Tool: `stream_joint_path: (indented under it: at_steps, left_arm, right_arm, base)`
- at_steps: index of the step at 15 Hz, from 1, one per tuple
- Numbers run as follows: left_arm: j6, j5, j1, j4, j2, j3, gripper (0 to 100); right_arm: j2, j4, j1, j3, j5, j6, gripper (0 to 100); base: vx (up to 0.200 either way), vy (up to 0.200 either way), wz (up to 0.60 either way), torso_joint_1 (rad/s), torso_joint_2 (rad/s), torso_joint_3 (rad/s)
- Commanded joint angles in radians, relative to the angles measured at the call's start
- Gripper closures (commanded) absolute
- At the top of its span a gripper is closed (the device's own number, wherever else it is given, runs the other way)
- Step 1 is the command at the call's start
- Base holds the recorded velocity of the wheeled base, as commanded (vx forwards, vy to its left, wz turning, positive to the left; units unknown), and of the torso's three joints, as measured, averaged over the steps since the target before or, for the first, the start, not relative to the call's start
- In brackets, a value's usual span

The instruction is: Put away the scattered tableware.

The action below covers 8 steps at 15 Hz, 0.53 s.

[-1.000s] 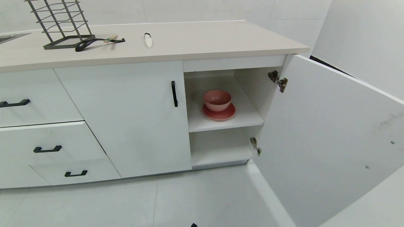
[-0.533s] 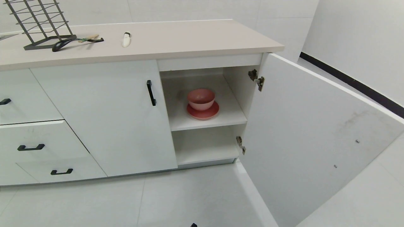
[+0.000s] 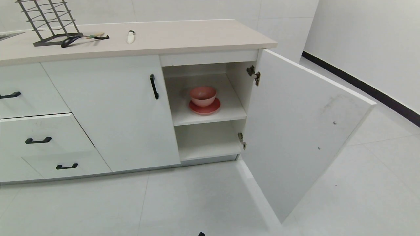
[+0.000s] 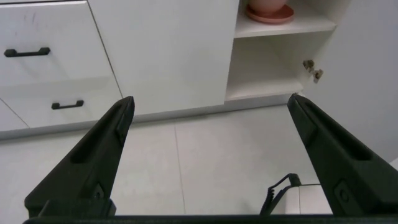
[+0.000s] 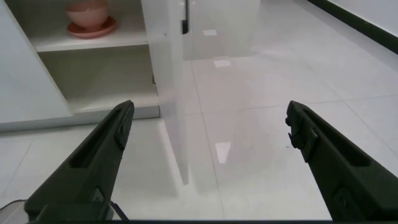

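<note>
One bowl (image 3: 202, 95) on one plate (image 3: 204, 108) — upper shelf (image 3: 230, 112).

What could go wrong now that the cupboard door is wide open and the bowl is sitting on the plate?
The cabinet door stands wide open over the floor, so an arm moving in might bump it.
The pink bowl sits on the red plate on the upper shelf; a careless nudge there could slide or tip them.
The black ladle and white utensil lie on the countertop, and could be knocked off if grabbed clumsily.
</note>
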Motion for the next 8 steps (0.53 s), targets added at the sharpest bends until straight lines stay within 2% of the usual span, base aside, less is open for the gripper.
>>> stream_joint_path:
  at_steps: [1, 6, 8]
  left_arm:
    - [0.0, 0.0, 0.0, 0.0, 0.001, 0.001, 0]
    - [0.0, 0.0, -0.001, 0.0, 0.001, 0.001, 0]
    - [0.0, 0.0, -0.001, 0.0, 0.001, 0.001, 0]
  right_arm:
    - [0.001, -0.001, 0.0, 0.0, 0.001, -0.001, 0]
    - [0.001, -0.001, 0.0, 0.0, 0.001, -0.001, 0]
    - [0.001, -0.001, 0.0, 0.0, 0.001, 0.001, 0]
  base:
    - [0.0, -0.2, 0.0, 0.007, 0.0, -0.002]
    - [0.0, -0.2, 0.0, 0.0, 0.0, 0.003]
    - [0.0, 0.0, 0.0, 0.0, 0.0, 0.0]
